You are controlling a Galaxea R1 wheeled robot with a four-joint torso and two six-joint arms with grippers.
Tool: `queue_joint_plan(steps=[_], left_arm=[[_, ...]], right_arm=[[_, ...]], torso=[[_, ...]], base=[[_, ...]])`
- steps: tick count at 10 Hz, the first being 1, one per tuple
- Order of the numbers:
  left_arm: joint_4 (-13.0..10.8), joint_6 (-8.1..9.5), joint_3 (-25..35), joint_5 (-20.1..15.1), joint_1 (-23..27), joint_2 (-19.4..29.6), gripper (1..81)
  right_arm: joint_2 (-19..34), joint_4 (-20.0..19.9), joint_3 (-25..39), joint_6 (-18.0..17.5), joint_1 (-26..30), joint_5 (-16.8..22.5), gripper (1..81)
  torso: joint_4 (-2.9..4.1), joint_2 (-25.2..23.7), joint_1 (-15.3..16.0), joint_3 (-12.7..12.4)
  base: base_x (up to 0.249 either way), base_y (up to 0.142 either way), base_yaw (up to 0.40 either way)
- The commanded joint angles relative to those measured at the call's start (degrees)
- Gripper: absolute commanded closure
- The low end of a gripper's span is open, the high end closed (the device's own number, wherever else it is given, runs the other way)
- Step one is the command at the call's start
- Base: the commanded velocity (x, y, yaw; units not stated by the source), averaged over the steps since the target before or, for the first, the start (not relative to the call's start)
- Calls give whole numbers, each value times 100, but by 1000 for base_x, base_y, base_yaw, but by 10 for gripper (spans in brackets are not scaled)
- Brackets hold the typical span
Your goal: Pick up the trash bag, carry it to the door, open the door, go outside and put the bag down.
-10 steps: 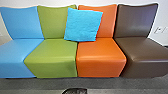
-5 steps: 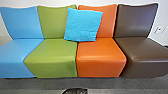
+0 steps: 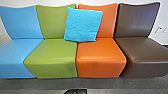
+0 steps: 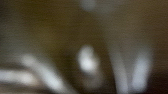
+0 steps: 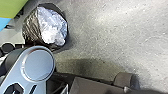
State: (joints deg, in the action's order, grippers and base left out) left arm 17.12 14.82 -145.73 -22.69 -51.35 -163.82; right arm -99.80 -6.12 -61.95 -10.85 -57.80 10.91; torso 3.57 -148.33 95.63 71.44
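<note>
A black trash bag stands on the floor in the right wrist view, its mouth wide and pale, crumpled clear plastic showing inside. Beside it is a blue-grey round joint of the robot. At the bottom edge of the head view a small piece of a dark, shiny thing pokes in; I cannot tell whether it is the bag. Something dark brown with white glints lies very near the lens in the left wrist view, too blurred to name.
Four joined seats face me: blue, green, orange and brown. A light blue cushion leans across the green and orange backs. Grey floor runs before them; a white wall stands behind.
The head view has shifted very slightly. The dark thing at its bottom edge now shows a lower, flatter outline. The seats and cushion have stayed put.
</note>
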Motion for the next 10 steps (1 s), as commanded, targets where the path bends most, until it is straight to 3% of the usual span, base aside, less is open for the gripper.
queue_joint_plan(steps=[1,4,7,10], left_arm=[[29,-32,193,-403,507,243,811],[64,-32,492,-386,498,463,811],[108,-32,668,-377,498,666,811],[187,-23,1265,-368,507,1105,811]], right_arm=[[283,-74,141,-5,290,316,10],[204,-74,124,-5,255,324,10],[-235,-47,-105,-5,61,315,10],[-552,-38,-386,-5,-106,315,10]], torso=[[0,555,-358,-551],[0,1030,-662,-1002],[0,1591,-1023,-1558],[0,2173,-1401,-2138]], base=[[0,0,0],[0,0,0],[0,0,0],[0,0,0]])
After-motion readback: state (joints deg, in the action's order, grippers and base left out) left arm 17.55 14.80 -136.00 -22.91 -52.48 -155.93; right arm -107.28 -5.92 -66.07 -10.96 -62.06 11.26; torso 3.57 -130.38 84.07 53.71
